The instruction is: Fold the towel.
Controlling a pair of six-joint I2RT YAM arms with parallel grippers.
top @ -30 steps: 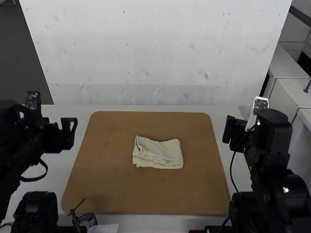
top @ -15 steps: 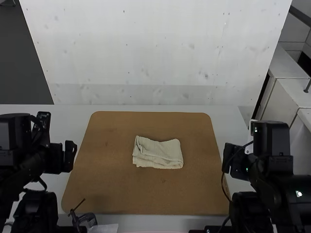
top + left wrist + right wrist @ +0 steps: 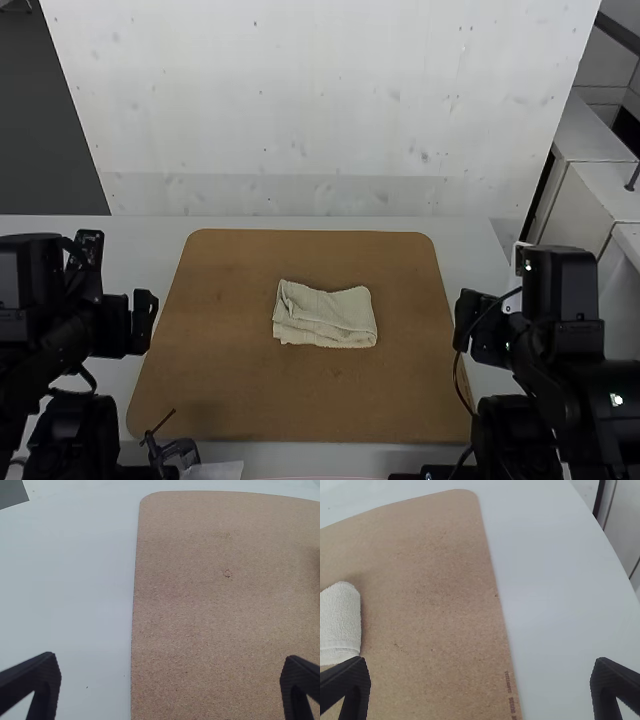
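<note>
Left fingers (image 3: 144, 312) and right fingers (image 3: 466, 312) retreated, flanking towel (image 3: 325, 317).

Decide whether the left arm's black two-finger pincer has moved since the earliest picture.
Yes. In the high view, the left pincer has shifted down the picture, beside the left edge of the flat brown round-cornered board, toward its near-left corner.

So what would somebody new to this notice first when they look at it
Probably the cream, textured cloth towel, folded into a small, slightly uneven rectangle near the middle of the brown board with rounded corners. Next, the two bulky black robot arms, one at the board's left side and one at its right.
</note>
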